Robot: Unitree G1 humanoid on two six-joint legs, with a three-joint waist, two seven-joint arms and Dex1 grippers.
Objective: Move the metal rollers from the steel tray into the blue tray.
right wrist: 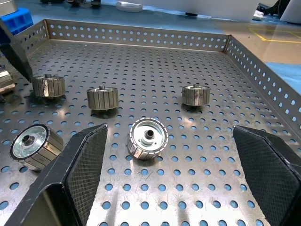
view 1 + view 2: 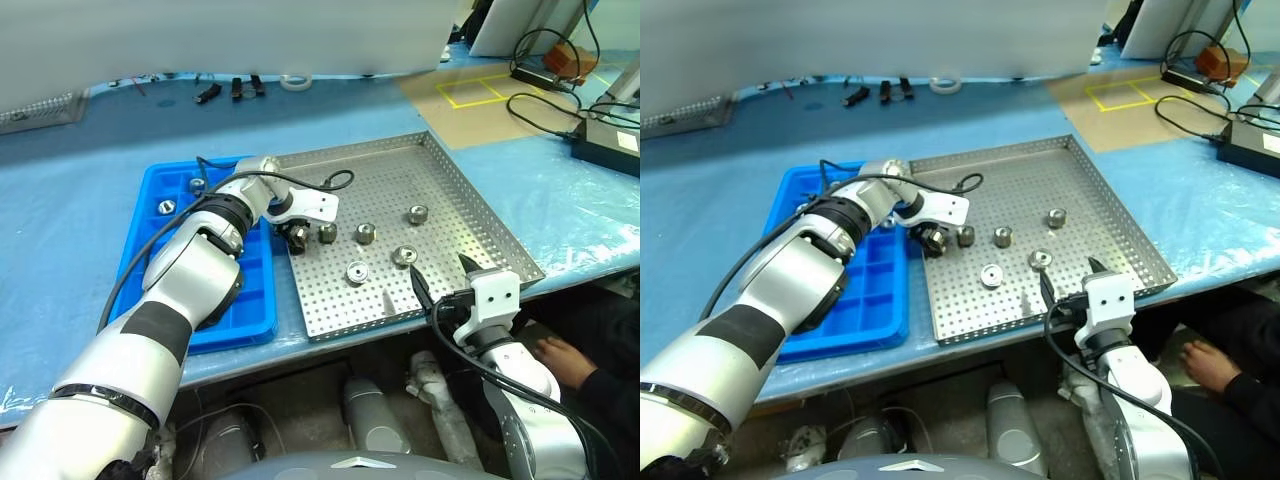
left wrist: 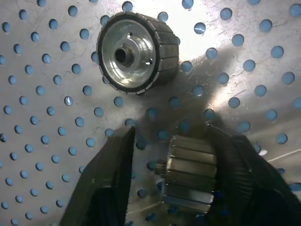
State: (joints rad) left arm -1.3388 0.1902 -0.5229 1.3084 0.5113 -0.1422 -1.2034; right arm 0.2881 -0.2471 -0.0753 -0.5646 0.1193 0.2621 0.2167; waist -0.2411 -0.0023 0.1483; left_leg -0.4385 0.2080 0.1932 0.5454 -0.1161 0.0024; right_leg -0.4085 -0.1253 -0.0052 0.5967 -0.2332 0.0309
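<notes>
Left gripper [image 2: 296, 236] closes around a ribbed silver metal roller [image 3: 188, 172] lying on its side over the perforated steel tray [image 2: 460, 215]; another roller [image 3: 136, 52] lies just beyond. Right gripper [image 1: 171, 176] gapes wide.

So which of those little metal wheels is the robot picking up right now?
Find the perforated steel tray beside the blue tray. Near the steel tray's edge by the blue tray, the left gripper points down, closing on one metal roller. Five other rollers sit loose on the steel tray; this one alone is between two black fingers.
</notes>
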